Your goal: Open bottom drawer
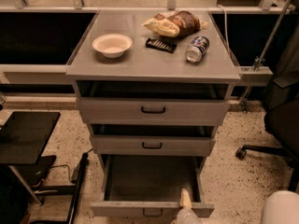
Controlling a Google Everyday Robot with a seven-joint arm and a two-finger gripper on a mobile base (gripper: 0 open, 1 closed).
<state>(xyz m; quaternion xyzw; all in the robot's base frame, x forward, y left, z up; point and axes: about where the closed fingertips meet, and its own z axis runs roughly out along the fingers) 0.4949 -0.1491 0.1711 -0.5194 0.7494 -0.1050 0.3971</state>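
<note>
The bottom drawer [140, 208] is the lowest of three grey drawers and stands pulled far out, its inside bare and dark. Its small black handle [152, 213] shows at the bottom edge of the view. My gripper [186, 202] comes up from the bottom edge, its pale tip resting at the drawer's front rim, right of the handle. The middle drawer [152, 145] and top drawer [153, 110] are each pulled out only a little.
On the cabinet top [140, 66] sit a white bowl [112, 45], chip bags [174, 24], a dark bar [160, 45] and a lying can [196, 49]. A black stool [25, 135] stands left, an office chair [280, 120] right, and a white rounded body [279, 208] bottom right.
</note>
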